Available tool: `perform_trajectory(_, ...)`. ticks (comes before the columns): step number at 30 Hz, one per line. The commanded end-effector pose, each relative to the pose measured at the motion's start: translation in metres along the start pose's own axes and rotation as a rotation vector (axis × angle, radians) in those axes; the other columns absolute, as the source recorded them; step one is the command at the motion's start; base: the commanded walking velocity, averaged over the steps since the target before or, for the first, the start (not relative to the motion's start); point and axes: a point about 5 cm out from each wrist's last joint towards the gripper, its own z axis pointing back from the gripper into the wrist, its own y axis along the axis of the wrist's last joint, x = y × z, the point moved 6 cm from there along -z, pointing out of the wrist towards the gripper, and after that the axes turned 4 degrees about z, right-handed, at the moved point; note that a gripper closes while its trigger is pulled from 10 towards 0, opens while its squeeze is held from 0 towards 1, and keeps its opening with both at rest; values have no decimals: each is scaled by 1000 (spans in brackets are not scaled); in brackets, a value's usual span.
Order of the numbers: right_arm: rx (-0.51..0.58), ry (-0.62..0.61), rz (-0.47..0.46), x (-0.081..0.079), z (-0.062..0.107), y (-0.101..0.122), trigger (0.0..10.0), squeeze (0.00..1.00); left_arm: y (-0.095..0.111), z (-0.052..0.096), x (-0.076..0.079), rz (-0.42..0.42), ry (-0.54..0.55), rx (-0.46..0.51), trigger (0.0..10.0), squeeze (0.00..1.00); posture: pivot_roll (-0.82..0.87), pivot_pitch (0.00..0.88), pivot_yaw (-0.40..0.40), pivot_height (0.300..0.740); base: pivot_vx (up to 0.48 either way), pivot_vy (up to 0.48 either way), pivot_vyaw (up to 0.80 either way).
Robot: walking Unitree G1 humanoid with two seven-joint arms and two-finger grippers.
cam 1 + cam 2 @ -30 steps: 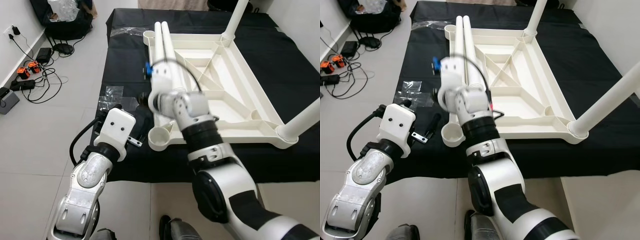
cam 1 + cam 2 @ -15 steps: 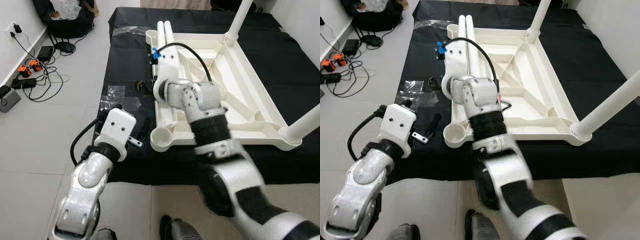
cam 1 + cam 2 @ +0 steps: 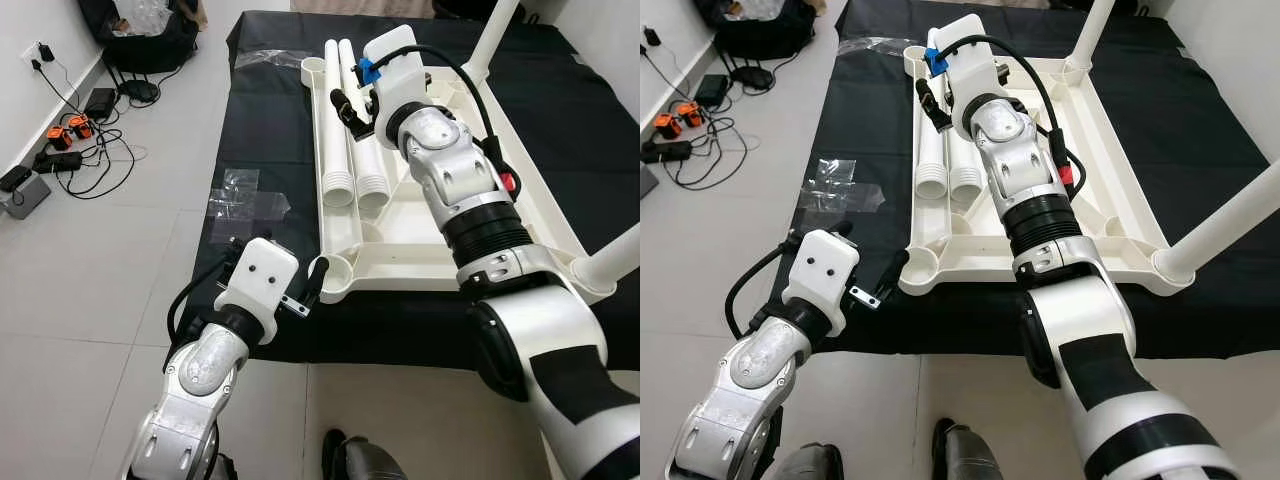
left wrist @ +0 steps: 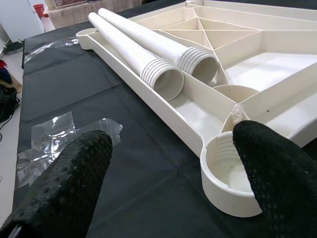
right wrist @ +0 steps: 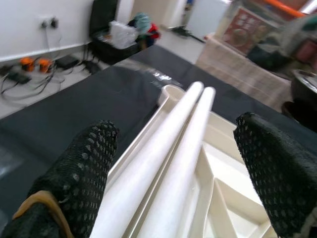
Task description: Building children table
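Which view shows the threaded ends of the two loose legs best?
The left wrist view: the ribbed, open ends of the legs face the camera up close. Both eye views show the same ends from above, small, inside the upturned tabletop. The right wrist view looks along the legs' smooth shafts between the open right gripper, away from the threads.

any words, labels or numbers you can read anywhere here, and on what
None can be read.
Red poster or box behind the black mat, right wrist view: it bears marks, too blurred to read.
White tabletop, two loose legs, both arms' white housings: no print seen.
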Motion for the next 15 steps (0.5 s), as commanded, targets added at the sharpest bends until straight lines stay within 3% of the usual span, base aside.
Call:
perform_trajectory(1,-29,93,85,-16,3,-21,10000,0,-4,2,2,3,1,-16,10000,0,25,177,-99,740,0,0,0)
perform_trajectory(6,-31,137,130,-22,5,-27,10000,0,-4,2,1,3,0,-17,10000,0,25,177,-99,740,0,0,0)
perform_trajectory(9,-1,324,262,-38,17,-46,10000,0,-7,4,4,9,-4,-24,10000,0,25,176,-96,740,0,0,0)
perform_trajectory(13,9,361,288,-41,19,-49,10000,0,-7,4,5,9,-4,-25,10000,0,25,176,-96,740,0,0,0)
perform_trajectory(15,20,392,346,-41,22,-52,10000,0,-7,4,4,8,-2,-25,10000,0,23,177,-93,740,0,0,0)
